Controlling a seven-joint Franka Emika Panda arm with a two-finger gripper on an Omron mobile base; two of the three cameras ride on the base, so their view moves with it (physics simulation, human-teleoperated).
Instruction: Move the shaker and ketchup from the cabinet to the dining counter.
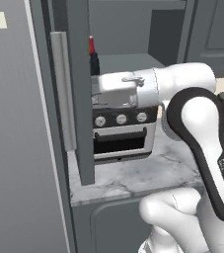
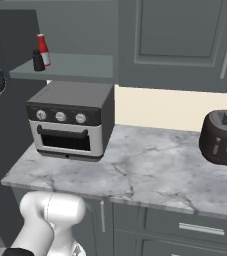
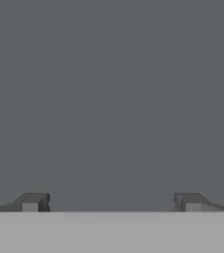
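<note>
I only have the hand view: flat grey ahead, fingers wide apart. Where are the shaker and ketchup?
Observer: The right base view shows the shaker and ketchup standing close together on the cabinet shelf, above the toaster oven.
Operator: Is the door open?
Observer: Yes. In the left base view the cabinet door stands swung out, edge-on. Your gripper reaches toward it, lower than the two bottles.
</note>
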